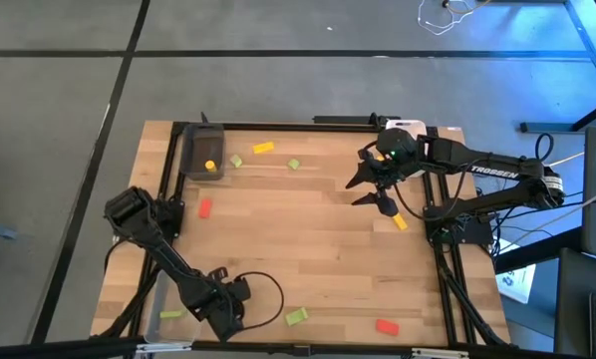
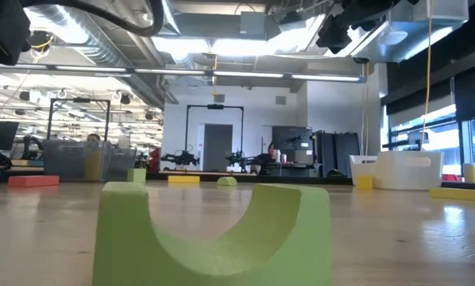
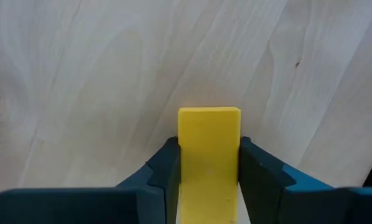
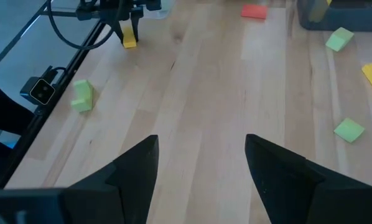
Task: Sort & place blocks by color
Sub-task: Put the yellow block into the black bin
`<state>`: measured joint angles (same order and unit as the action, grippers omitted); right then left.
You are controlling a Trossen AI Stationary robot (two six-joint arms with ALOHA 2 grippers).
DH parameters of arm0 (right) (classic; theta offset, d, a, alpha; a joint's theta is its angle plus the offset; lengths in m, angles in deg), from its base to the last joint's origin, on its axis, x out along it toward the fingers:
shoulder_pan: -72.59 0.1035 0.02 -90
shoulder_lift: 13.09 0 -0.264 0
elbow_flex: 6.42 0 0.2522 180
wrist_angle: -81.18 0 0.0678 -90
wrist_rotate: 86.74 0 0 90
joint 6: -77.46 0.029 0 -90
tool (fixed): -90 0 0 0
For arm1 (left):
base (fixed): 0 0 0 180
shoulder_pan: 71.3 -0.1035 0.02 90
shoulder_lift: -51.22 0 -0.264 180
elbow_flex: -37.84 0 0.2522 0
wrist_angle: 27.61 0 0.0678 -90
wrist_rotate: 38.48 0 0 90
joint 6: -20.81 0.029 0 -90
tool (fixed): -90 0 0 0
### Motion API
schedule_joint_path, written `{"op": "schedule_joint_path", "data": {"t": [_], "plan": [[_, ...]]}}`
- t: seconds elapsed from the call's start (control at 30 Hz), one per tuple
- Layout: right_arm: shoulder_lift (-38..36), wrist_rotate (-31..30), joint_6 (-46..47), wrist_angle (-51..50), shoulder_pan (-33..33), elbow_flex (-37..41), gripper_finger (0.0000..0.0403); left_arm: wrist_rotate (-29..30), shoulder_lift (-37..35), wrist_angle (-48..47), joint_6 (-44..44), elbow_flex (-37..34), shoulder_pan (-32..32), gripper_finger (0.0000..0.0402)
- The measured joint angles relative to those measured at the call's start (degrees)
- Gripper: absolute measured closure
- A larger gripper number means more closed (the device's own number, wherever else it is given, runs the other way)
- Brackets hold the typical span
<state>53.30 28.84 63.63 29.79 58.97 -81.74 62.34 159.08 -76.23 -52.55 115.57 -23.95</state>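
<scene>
Left gripper (image 3: 208, 180): you have it low at the table's near edge, left of the middle. Its fingers pinch a yellow bar (image 3: 209, 155).
Yellow bar: its long side runs straight out between the fingers, and its flat end pokes past the tips.
Grey tray (image 1: 201, 152): at the far left corner, with a yellow bit (image 1: 210, 166) inside.
Right gripper (image 1: 376, 189): you have it above the far right of the table, fingers part open, holding nothing.

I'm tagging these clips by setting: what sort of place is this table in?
Most likely a robotics lab or workshop. The low view shows exposed ceiling ducts, more robot arm rigs in the background, and the wooden table stands on a grey concrete floor.
</scene>
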Motion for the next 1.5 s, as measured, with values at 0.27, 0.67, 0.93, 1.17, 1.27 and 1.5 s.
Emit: {"op": "schedule_joint_path", "data": {"t": [0.27,0.67,0.93,1.17,1.27,1.5], "plan": [[0.0,0.0,-0.2,0.0,0.0,0.0,0.0163,-0.9,-2.8,-0.5,-1.1,-0.3,-2.9,0.0284],[0.0,0.0,-0.1,-0.3,0.0,0.0,0.0163,-3.0,-11.3,-6.0,-1.2,-0.2,-13.4,0.0284],[0.0,-0.4,0.2,-0.3,0.0,0.0,0.0163,0.9,-17.0,-14.2,-1.5,-0.1,-25.4,0.0284],[0.0,-1.9,0.3,-0.3,0.0,0.0,0.0163,11.8,-23.1,-22.1,0.1,-0.1,-37.2,0.0284],[0.0,-6.7,1.6,0.0,0.0,0.0,0.0163,15.7,-26.3,-27.5,0.4,0.0,-42.4,0.0284],[0.0,-16.3,3.2,0.2,0.0,0.0,0.0163,22.3,-31.0,-41.5,2.6,0.0,-57.7,0.0284]]}}
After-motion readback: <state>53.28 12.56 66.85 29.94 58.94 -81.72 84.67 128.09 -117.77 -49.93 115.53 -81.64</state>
